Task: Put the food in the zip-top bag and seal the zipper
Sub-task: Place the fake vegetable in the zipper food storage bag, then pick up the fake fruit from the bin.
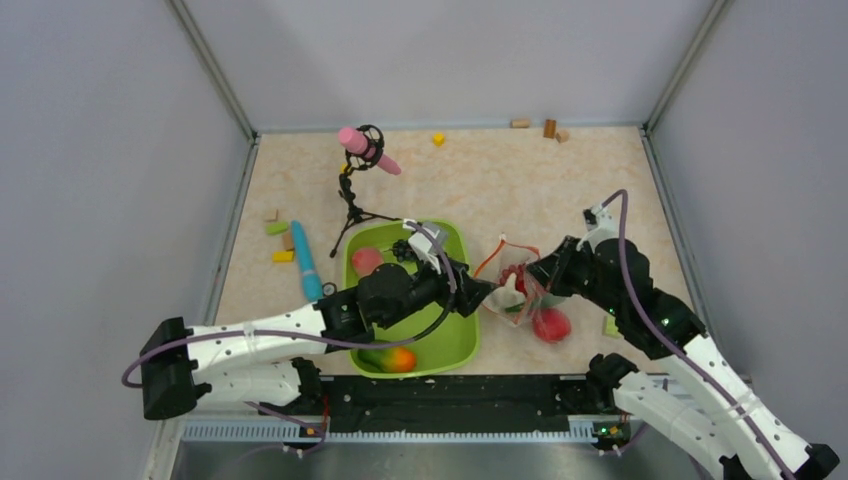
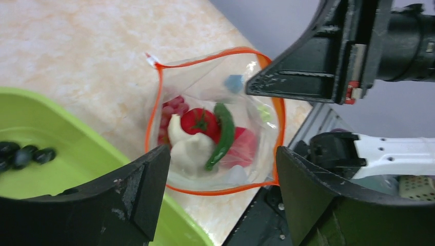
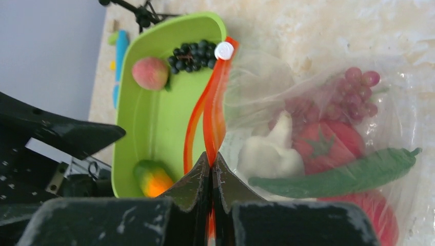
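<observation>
Bag: zip-top bag [image 1: 517, 292], probably limp thin film, sits on the bench [image 1: 500, 180] beside the tray [image 1: 458, 345], mouth agape.
Right tool [image 3: 212, 160]: pinching the zipper [image 3: 212, 115], its firmest hold.
Left tool [image 2: 221, 171]: spread, empty, above the mouth.

On the tabletop [image 1: 500, 180] the tray [image 1: 455, 350] has the zip-top bag [image 1: 520, 300] just beside it on its right, the stick-shaped thing [image 1: 305, 262] and some building blocks [image 1: 280, 240] to its left, and the tripod stand [image 1: 352, 205] behind it. In the tray, the peach [image 1: 366, 260] and the grapes [image 1: 403, 250] lie side by side at the far end and a fruit piece [image 1: 395, 358] lies at the near edge. In the bag the tomato [image 2: 199, 122], the pod [image 2: 223, 136] and the bulb [image 2: 189, 148] are heaped together. The left claw [image 1: 480, 290] hangs between tray and bag, and the right claw [image 3: 212, 156] pinches the zipper [image 3: 215, 102].
</observation>
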Robot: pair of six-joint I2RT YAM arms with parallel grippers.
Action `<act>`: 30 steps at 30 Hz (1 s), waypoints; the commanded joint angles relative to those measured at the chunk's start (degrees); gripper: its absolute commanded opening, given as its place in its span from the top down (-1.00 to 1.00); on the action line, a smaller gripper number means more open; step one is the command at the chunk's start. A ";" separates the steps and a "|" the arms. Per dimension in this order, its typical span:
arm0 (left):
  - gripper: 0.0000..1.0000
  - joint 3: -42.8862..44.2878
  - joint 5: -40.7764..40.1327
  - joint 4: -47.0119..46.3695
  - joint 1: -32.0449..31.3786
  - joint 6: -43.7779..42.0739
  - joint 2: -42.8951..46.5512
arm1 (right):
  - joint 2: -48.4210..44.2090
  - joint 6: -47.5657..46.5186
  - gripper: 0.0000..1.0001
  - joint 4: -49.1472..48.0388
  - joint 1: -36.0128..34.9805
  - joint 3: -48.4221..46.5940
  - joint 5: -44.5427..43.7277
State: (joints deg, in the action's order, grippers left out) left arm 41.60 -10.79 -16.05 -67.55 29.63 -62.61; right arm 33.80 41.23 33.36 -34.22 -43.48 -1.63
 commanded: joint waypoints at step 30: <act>-0.95 -2.42 -10.31 20.18 22.85 14.56 -1.94 | 9.43 -6.85 1.00 12.11 -1.11 -7.13 9.13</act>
State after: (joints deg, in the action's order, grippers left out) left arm 40.42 -26.70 8.19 -48.27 42.06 -62.54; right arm 44.31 35.97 48.18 -34.81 -47.81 4.78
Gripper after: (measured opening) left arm 0.977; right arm 0.023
